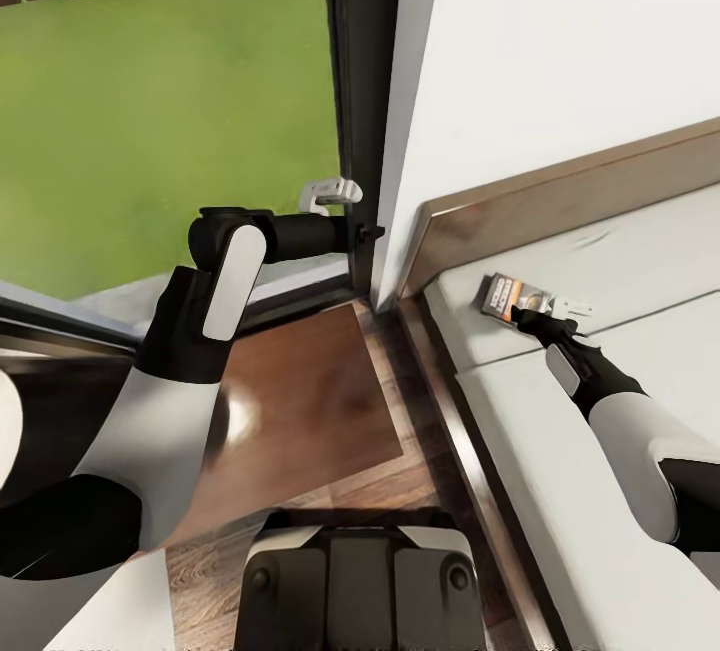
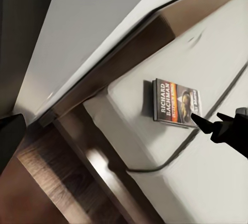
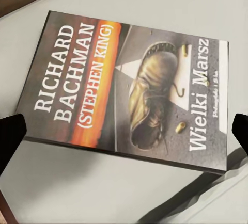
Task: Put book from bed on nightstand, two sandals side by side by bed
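Just beyond right hand [image 1: 548,319], book [image 1: 508,295]

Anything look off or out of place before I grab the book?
Nothing stands out. The book lies flat and undamaged on the bed near the headboard, with the right hand open just over its edge.

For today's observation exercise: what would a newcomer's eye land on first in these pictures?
Likely the book, flat on the off-white bed near the headboard, cover up with an orange band and a worn boot. The right tool hovers open just over its edge. Next, the bright green grass behind the window, above the glossy brown nightstand.
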